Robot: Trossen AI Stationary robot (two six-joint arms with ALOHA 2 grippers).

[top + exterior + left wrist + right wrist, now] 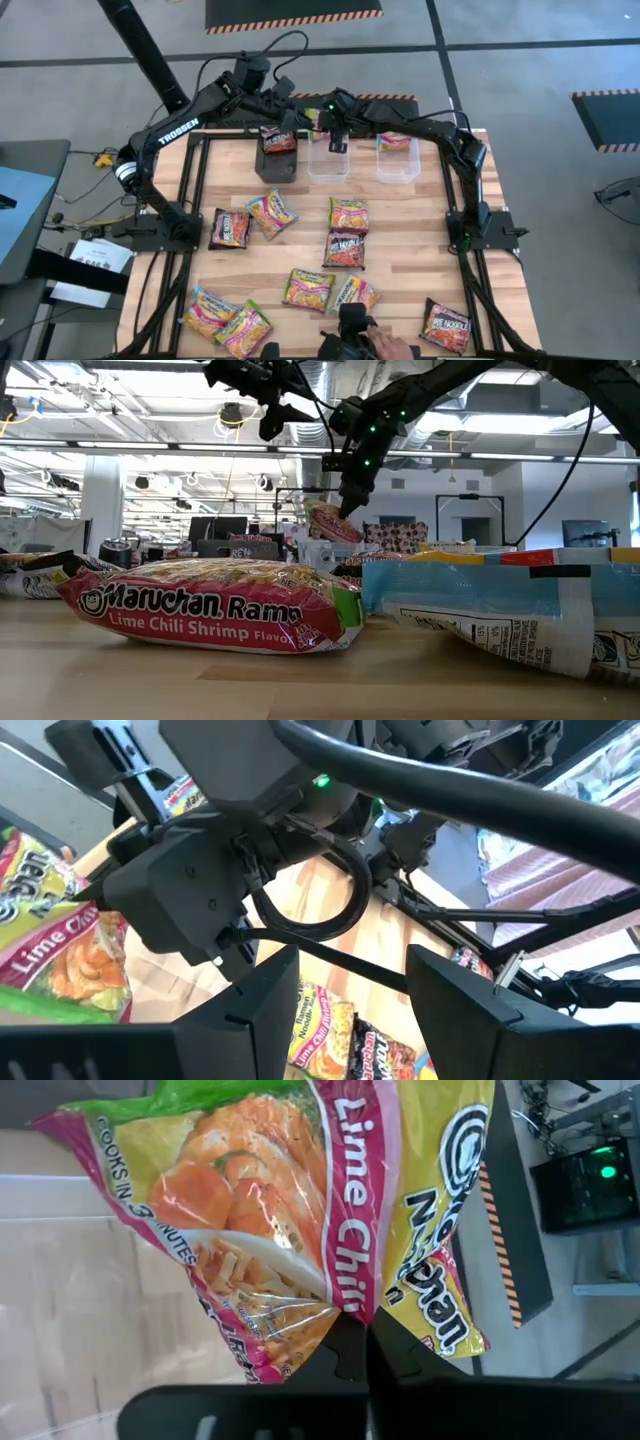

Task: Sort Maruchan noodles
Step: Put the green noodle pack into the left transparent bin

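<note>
At the far edge of the wooden desk [400, 255] the right gripper [335, 138] hangs above the middle clear tub [329, 160], its fingers [345, 1355] pressed tight together on a lime chili shrimp packet [290, 1220], which dangles from them clear of the desk; the low view shows that packet [333, 522] hanging tilted under the gripper. The left gripper [288, 112] is just beside it, over the black tub [277, 158] that holds a dark packet [278, 139], and its fingers [270, 1010] stand partly open with nothing between them. A third, clear tub [397, 160] nearer the far right corner holds one orange packet [396, 142]. The other Maruchan noodles [340, 235] lie loose on the desk: a dark one [230, 228] and a bright one [271, 212] toward the left edge, two touching near the centre, two [330, 291] side by side closer to the near edge, two more [226, 318] at the near left corner, and a dark one [446, 326] at the near right corner. In the low view one packet [215, 603] lies flat close to the camera.
</note>
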